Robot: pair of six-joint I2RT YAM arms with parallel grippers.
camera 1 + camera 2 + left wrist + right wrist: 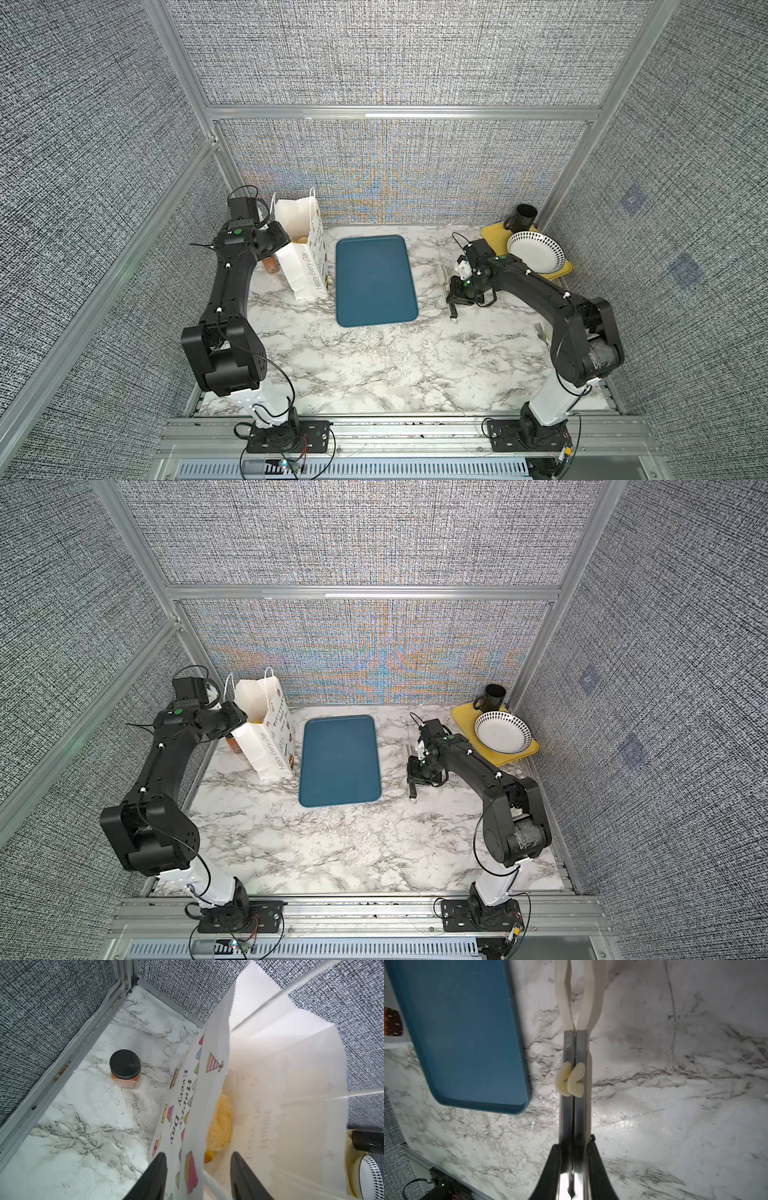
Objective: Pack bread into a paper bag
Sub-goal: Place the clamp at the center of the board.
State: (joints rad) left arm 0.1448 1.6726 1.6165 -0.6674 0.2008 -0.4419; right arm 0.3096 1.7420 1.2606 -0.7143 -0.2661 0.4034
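Note:
The white paper bag point(305, 266) point(270, 746) stands upright at the back left, mouth open. Inside it lies bread: a pale crumbly round point(222, 1122) over a glossy orange piece point(208, 1157), and a little of the bread point(300, 240) shows from above. My left gripper point(199, 1159) is open at the bag's rim, one finger outside and one inside the printed side wall point(209, 1088), touching neither side. My right gripper point(574, 1147) is shut on metal tongs point(574, 1053) with cream tips, held low over the marble right of the blue tray point(376, 280).
An orange jar with a black lid point(125, 1068) stands between the bag and the left wall. A yellow tray point(559, 272) at the back right carries a black mug point(521, 218) and a patterned bowl point(536, 251). A fork point(540, 330) lies by the right arm.

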